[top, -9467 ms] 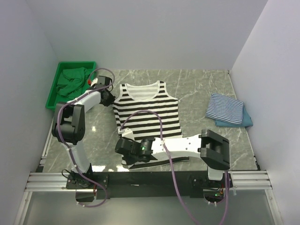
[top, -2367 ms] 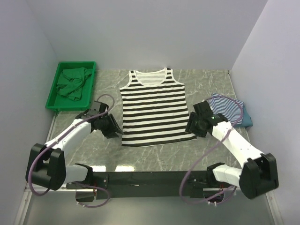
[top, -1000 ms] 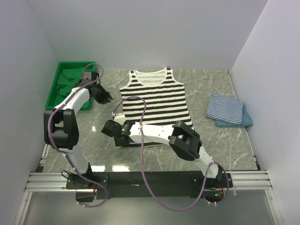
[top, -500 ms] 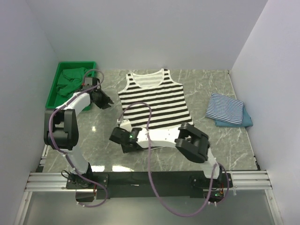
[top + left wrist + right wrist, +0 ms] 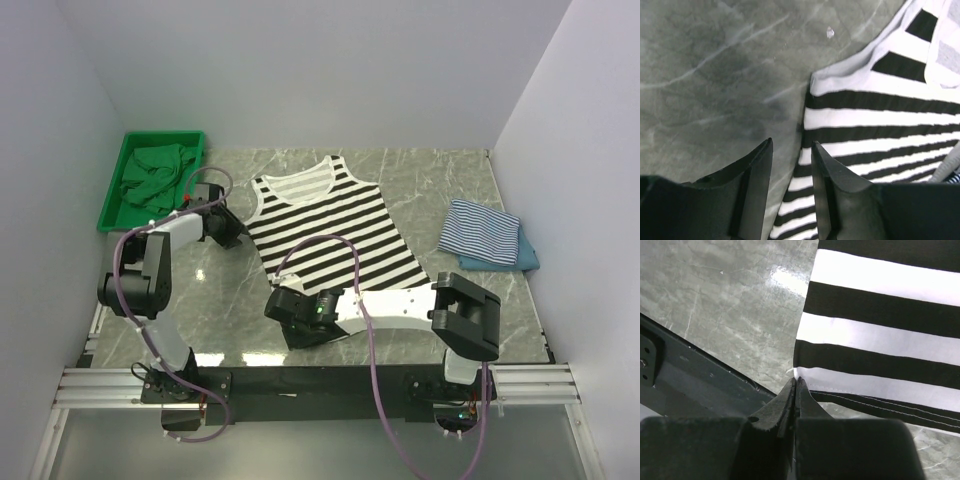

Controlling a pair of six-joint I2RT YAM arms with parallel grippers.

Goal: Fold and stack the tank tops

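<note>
Top [image 5: 330, 235] is lying flat mid-table, now sitting skewed, its neckline swung left since a moment ago. Right gripper [image 5: 795, 382] is pinching the near-left hem corner [image 5: 801, 371], its jaws just closed together on the cloth. Left gripper [image 5: 791, 147] is hovering at the armhole edge, jaws apart, holding nothing. A fold is probably starting. Fabric is showing soft, matte, wide black-and-white bands against the glossy grey marble table [image 5: 200, 290]
</note>
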